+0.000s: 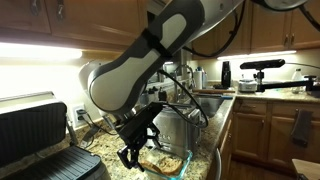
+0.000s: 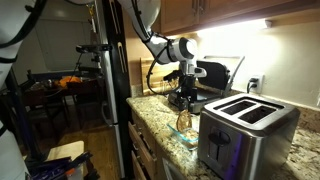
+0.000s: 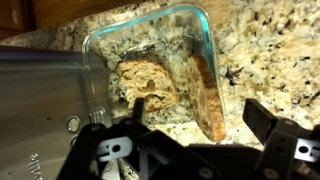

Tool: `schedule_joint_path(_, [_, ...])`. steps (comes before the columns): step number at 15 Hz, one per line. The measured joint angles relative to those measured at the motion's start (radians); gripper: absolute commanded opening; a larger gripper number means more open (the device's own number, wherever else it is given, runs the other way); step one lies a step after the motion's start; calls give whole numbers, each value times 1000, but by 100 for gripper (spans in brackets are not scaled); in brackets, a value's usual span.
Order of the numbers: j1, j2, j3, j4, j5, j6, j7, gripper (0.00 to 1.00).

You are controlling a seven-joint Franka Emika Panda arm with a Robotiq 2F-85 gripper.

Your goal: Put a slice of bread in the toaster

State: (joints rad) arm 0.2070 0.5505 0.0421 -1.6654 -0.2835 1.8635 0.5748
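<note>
Two slices of bread lie in a clear glass dish (image 3: 200,25) on the granite counter. One slice of bread (image 3: 150,85) lies flat; a second slice (image 3: 207,100) stands on its edge against the dish's right wall. My gripper (image 3: 198,125) hangs open just above the dish, its fingers on either side of the upright slice without touching it. The shiny steel toaster (image 3: 40,100) stands right beside the dish. In both exterior views the gripper (image 1: 135,150) (image 2: 185,97) hovers over the dish (image 1: 168,162) (image 2: 185,128), next to the toaster (image 2: 245,125).
A large black-and-silver contact grill (image 1: 40,135) stands on the counter at the dish's other side. Cables run from the wall socket (image 2: 255,84) along the backsplash. A sink (image 1: 205,100) lies farther along the counter, and the counter edge (image 2: 150,125) runs close to the dish.
</note>
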Motion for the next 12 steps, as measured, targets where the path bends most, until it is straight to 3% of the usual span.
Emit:
schedule_joint_path(2, [0, 11, -2, 4, 0, 0, 0, 100])
schedule_joint_path(3, [0, 15, -3, 5, 1, 0, 0, 75])
schedule_joint_path(5, [0, 19, -4, 6, 1, 0, 0, 67])
schedule_joint_path(12, [0, 20, -10, 18, 1, 0, 0, 20])
